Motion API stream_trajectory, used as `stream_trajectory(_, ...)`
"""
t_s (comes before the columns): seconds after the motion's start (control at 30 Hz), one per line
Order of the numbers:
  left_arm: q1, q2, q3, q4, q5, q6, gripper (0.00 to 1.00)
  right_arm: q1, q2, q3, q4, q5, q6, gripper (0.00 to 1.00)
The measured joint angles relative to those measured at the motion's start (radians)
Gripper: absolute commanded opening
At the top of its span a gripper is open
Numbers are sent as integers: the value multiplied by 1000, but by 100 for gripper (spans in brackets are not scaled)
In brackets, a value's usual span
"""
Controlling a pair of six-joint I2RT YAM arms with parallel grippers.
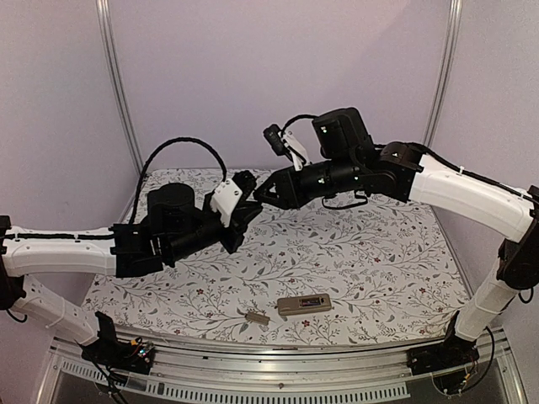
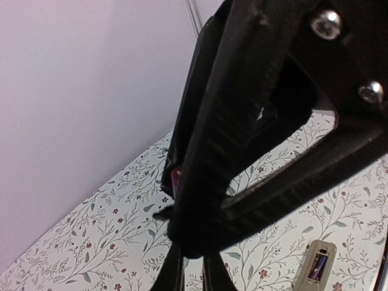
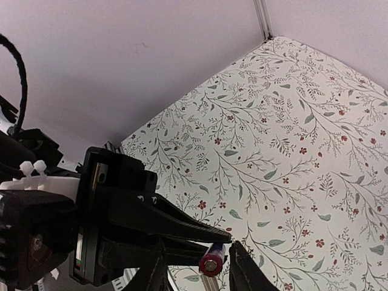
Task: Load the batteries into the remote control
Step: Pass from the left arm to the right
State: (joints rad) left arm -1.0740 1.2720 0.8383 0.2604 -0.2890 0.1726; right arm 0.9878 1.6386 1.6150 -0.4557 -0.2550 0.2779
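Note:
Both grippers meet in mid-air above the table's middle. My left gripper (image 1: pixel 253 200) is shut on one end of a slim dark battery (image 3: pixel 212 260). Its red end points into the right wrist camera. My right gripper (image 1: pixel 264 194) is open, its fingers standing either side of that battery (image 3: pixel 197 274) without clamping it. In the left wrist view the right gripper's fingers (image 2: pixel 242 151) block most of the picture, with a magenta bit of battery (image 2: pixel 176 179) showing. The remote control (image 1: pixel 303 305) lies back up near the front edge, with a second battery (image 2: pixel 318 265) in its recess.
A small tan-grey cover piece (image 1: pixel 255 317) lies on the floral cloth just left of the remote. Lilac walls and metal posts enclose the back and sides. The front rail (image 1: pixel 278 370) runs along the near edge.

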Motion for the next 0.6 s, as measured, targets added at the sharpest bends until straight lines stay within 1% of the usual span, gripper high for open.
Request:
stream_trajectory(0.03,0,0,0,-2,2,0,0,0,0,1,0,2,-1,19)
stream_trajectory(0.2,-1,0,3,-9,10,0,0,0,2,2,-2,19,-9,7)
stream_trajectory(0.3,-2,1,4,-14,10,0,0,-6,2,2,-9,31,-9,1)
stream_trajectory(0.37,-2,1,4,-15,10,0,0,-5,2,2,-12,34,-11,0)
stream_trajectory(0.4,-2,1,4,-15,11,0,6,-5,2,2,-13,35,-11,0)
stream_trajectory(0.47,-2,1,4,-15,11,-4,49,-5,2,2,-14,36,-9,0)
stream_trajectory(0.5,-2,0,3,-13,11,-6,62,-7,2,2,-13,35,-6,0)
stream_trajectory(0.53,-2,-3,-1,-6,15,-9,69,-10,2,2,-13,32,-4,0)
stream_trajectory(0.6,-2,-32,-40,43,35,-17,72,-22,0,-4,5,2,14,0)
